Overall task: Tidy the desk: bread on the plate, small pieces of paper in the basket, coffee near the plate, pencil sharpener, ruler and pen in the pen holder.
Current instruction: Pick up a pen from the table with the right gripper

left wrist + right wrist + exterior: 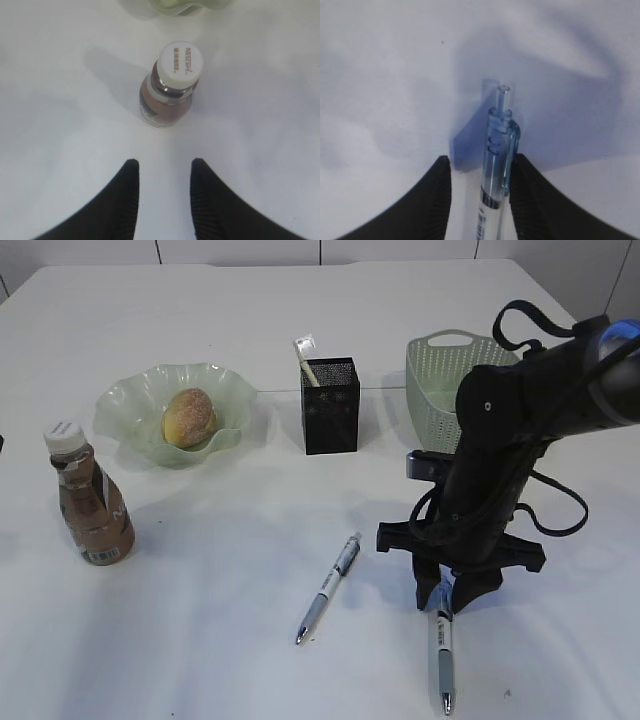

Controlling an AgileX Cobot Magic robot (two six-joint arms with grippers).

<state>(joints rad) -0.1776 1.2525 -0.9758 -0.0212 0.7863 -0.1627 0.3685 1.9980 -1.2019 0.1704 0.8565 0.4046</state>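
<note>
Two pens lie on the bench (300, 320): one pen (329, 587) free near the middle, a second pen (441, 658) at the right fingers (452, 597), which straddle its blue clicker end, part-open; whether they pinch it I cannot tell. Left fingers (162, 200) hang part-open, empty, short of the coffee (168, 92). Bread (189, 417) sits on the plate (120, 400); holder (331, 405) and basket (435, 390) stand behind.

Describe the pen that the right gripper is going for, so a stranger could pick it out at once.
Find the black right arm; its right gripper straddles the pen, whose tip points toward the table's near edge. Unlike the other pen, lying slanted in the open below the pen holder, its clear blue clicker end sits between the fingers.
</note>
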